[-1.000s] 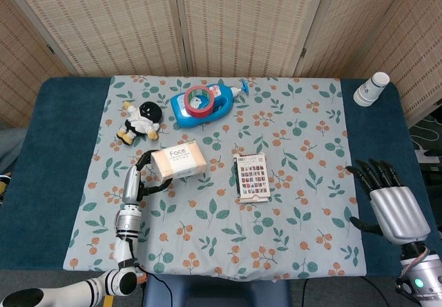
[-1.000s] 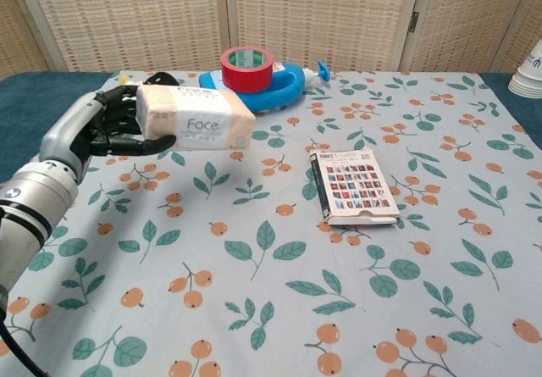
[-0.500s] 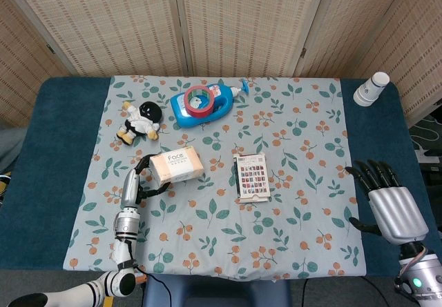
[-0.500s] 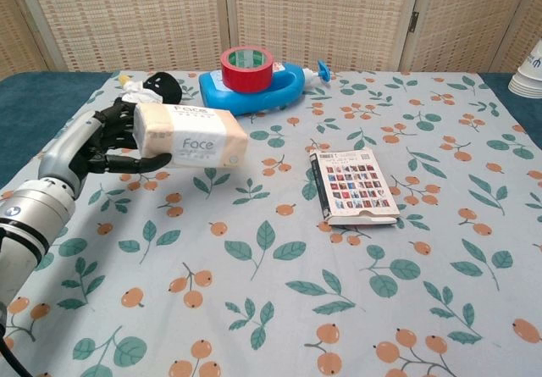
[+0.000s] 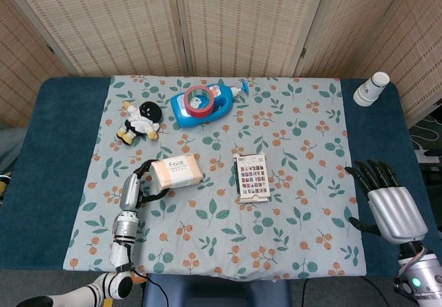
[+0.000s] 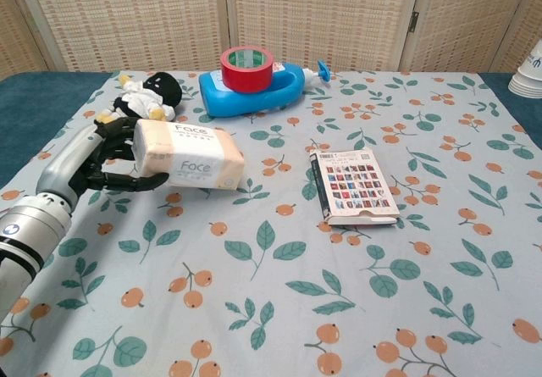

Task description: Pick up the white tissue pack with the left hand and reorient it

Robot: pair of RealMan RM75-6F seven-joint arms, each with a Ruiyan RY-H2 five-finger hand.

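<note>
Most of the task looks done, judging by how things lie. The left hand (image 6: 106,157) grips the white tissue pack (image 6: 188,154) at its left end, fingers wrapped over the top edge and thumb reaching along the front face beneath the printed word. The pack sits long side facing the chest camera, tilted slightly down toward its right end, over the floral tablecloth (image 6: 279,309) in the left part of the table, near the plush doll (image 6: 146,95) and in front of the blue detergent bottle (image 6: 254,89) that carries a red tape roll (image 6: 246,61).

From the head view the pack (image 5: 177,172) lies just left of the card box (image 5: 251,176), with the left hand (image 5: 138,183) at its near-left side. Whether the pack's underside already touches the cloth I cannot tell; a shadow under it in the chest view suggests it is very low or just resting, but the contact line is hidden.

So the pick-up is accomplished and a new orientation seems achieved or nearly so. What remains, as I judge it, is to settle the pack fully on the cloth if it is not there yet, loosen the grasp, and draw the hand clear without dragging the pack.

Off at the table's right edge, the right hand (image 5: 390,203) hangs with fingers spread, holding nothing, well apart from everything.
</note>
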